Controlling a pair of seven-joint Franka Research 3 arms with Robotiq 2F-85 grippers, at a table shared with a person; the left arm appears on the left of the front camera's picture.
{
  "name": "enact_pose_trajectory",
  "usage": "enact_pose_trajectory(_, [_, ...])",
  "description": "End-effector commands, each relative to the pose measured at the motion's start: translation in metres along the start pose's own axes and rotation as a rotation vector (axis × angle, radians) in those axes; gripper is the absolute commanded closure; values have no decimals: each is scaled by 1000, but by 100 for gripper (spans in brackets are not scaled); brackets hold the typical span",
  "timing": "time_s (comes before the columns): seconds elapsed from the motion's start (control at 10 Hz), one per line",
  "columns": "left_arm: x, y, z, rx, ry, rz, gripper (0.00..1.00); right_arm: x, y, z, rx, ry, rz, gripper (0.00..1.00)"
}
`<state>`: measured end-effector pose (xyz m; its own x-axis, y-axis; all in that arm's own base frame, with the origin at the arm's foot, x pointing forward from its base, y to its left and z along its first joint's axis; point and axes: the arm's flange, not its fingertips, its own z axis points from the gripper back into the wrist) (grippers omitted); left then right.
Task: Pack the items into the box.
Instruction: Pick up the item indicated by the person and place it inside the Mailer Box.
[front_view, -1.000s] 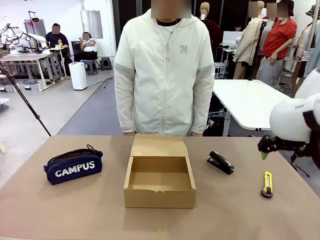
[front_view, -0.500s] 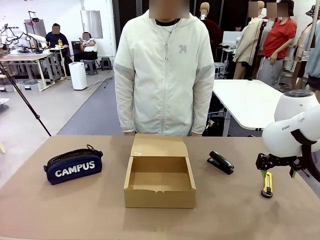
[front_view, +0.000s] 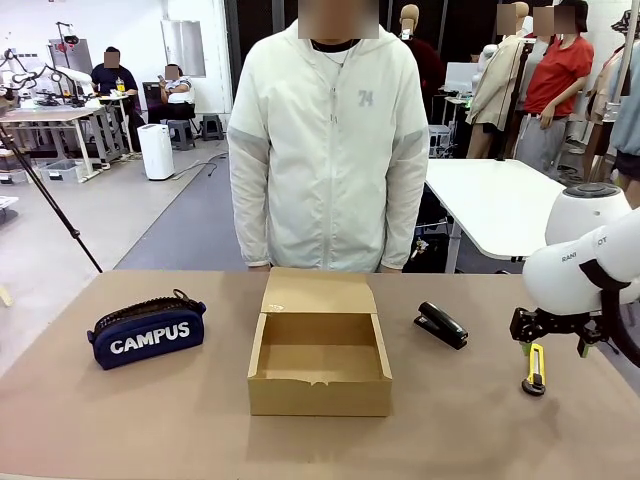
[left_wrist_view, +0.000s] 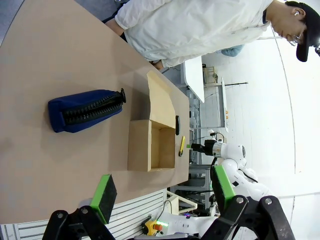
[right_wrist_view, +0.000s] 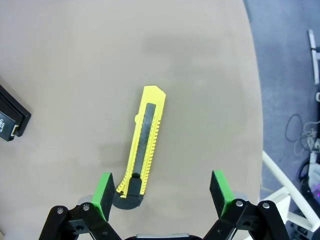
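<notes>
My right hand (right_wrist_view: 162, 192), spread wide, has lowered over the utility knife (right_wrist_view: 144, 137); grasp likely next, box (front_view: 320, 390) unfilled.

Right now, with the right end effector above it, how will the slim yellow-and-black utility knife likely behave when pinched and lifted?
The slim yellow-and-black utility knife looks rigid plastic, so it probably won't flex. Lying flat and thin on the brown table, it may pivot or slip if the open right end effector pinches near one end.
</notes>
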<state>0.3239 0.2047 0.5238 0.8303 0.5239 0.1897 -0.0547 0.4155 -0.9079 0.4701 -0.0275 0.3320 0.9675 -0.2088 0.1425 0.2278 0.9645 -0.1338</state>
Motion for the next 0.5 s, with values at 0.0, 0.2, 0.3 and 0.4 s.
enact_pose_trajectory(0.0, [0,0,2,2,6,-12,0,0,0,0,-1,0,0,0])
enact_pose_trajectory(0.2, [0,0,2,2,6,-12,0,4,6,-9,31,80,-478,0])
enact_pose_trajectory(0.3, [0,0,2,2,6,-12,0,5,3,-12,109,112,-569,0])
enact_pose_trajectory(0.4, [0,0,2,2,6,-12,0,6,2,-16,160,143,-653,0])
